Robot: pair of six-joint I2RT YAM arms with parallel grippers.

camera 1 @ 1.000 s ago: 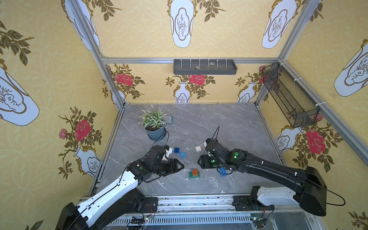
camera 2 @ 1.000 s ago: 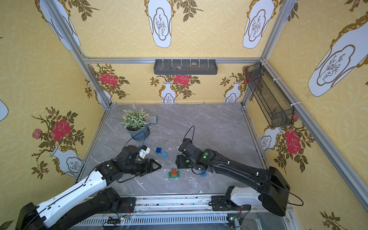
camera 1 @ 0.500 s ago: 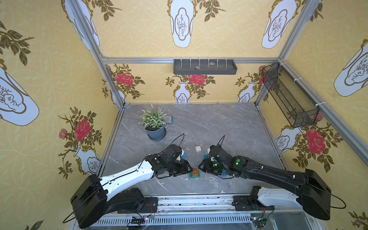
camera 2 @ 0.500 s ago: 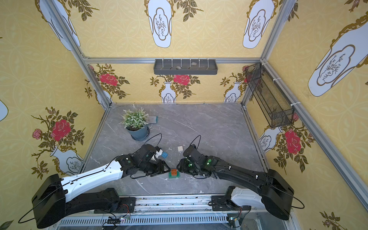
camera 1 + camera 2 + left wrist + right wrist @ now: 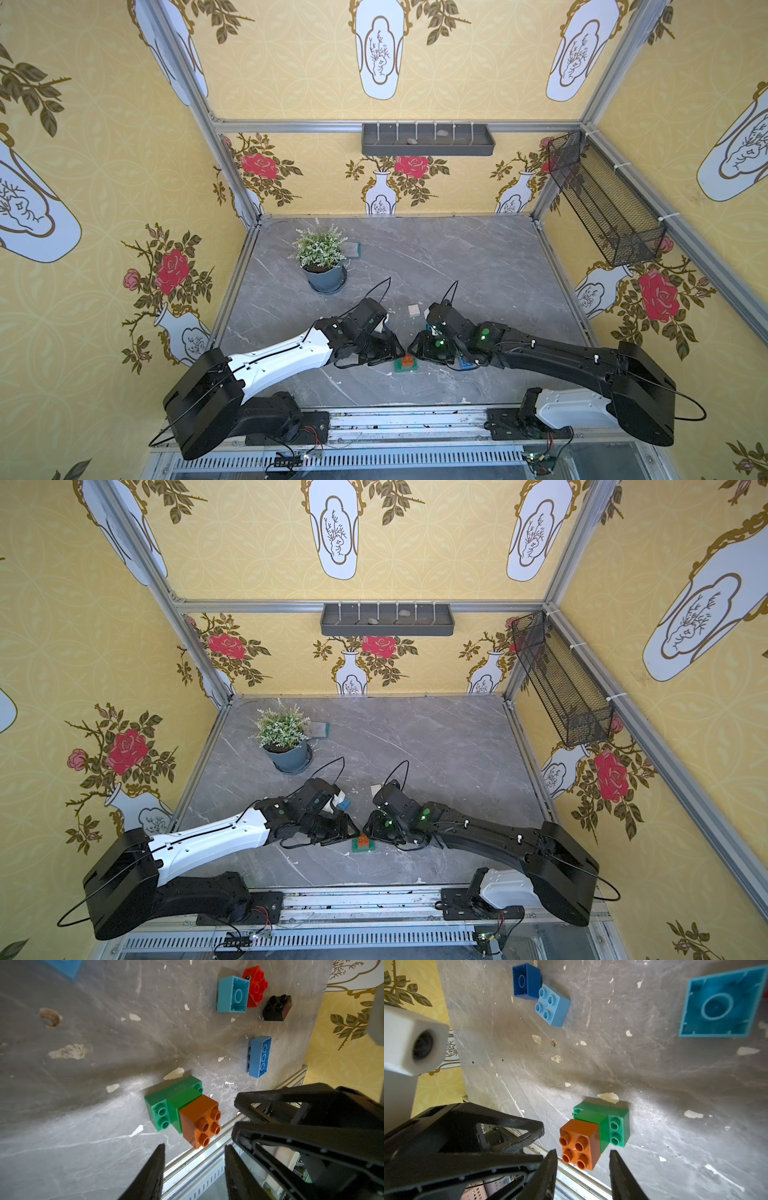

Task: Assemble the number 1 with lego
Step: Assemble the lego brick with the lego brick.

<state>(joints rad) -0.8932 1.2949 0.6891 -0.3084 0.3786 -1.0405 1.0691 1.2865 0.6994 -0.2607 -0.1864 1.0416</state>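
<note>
Stack (image 5: 406, 362) sits at 6 o'clock on table (image 5: 457, 257), near front edge. Long green brick (image 5: 164, 1105) lies flat at bottom, green sq (image 5: 182, 1099) on it, orange brick (image 5: 199, 1120) on top, studs up. Both arms are low, either side of it: L gripper (image 5: 194, 1150) at its 9 o'clock, R gripper (image 5: 582, 1154) at its 3.

L gripper: jaws part open, nothing btwn them, tips just short of orange brick. R gripper: jaws also part open, holding nothing. Orange brick's near corner shows in the gap in wrist view; can't tell if it touches.

Loose bricks, placed from stack:
- White brick (image 5: 413, 310) at 12 o'clock.
- Dk blue brick (image 5: 526, 980) touching lt blue brick (image 5: 552, 1004), approx 11 o'clock, by L wrist.
- Long blue brick (image 5: 259, 1056) on its side, approx 3 o'clock, under R arm.
- Teal brick (image 5: 232, 994), hollow side showing, against red brick (image 5: 256, 986), w/ black brick (image 5: 277, 1007) just beside, approx 2 o'clock.

Plant (image 5: 320, 257) at 10 o'clock of table.
</note>
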